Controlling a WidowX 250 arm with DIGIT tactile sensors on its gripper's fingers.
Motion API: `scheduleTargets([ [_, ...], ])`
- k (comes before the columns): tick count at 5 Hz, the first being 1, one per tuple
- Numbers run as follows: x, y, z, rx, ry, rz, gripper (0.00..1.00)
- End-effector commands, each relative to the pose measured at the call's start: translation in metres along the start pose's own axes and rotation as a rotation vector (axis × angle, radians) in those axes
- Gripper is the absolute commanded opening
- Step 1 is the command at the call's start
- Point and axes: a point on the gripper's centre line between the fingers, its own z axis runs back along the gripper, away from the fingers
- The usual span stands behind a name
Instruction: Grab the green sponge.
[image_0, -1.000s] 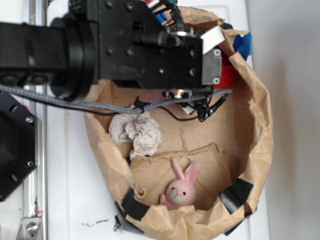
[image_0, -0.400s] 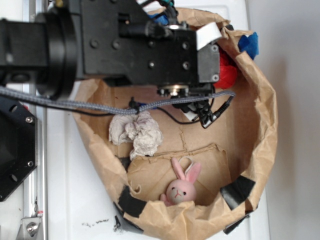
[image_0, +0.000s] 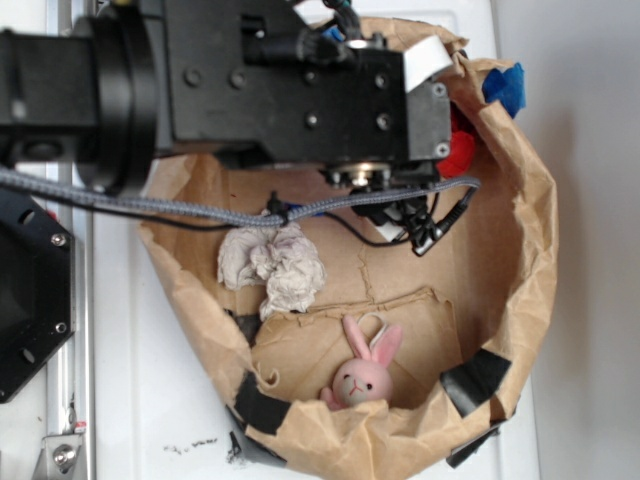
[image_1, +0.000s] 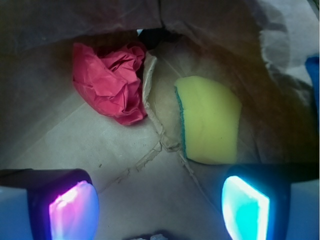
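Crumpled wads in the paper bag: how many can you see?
2. The off-white cloth wad lies on the bag floor at the exterior view's left; the red paper wad lies left of the green sponge in the wrist view. The arm may hide others.

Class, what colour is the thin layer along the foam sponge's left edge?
Dark green-teal, on the yellow foam sponge; clearest in the wrist view.

The arm (image_0: 250, 90) hides the green sponge (image_1: 210, 120) in the exterior view.

no readable text, no labels, no brands, no numbers in either view
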Motion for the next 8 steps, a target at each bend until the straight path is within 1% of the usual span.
scheduleTargets([
  [1,0.004,-0.021,0.020,-0.020,-0.044,0.018,1.00],
  [2,0.000,-0.030,0.029,-0.036,-0.049,0.017,1.00],
  [3,0.002,-0.023,0.019,-0.020,-0.060,0.012,1.00],
  [5,0.014,-0.002,-0.003,0.020,-0.096,0.017,1.00],
  [7,0.036,0.016,0.000,0.019,-0.106,0.060,1.00],
  [8,0.041,0.024,0.001,0.025,-0.111,0.063,1.00],
])
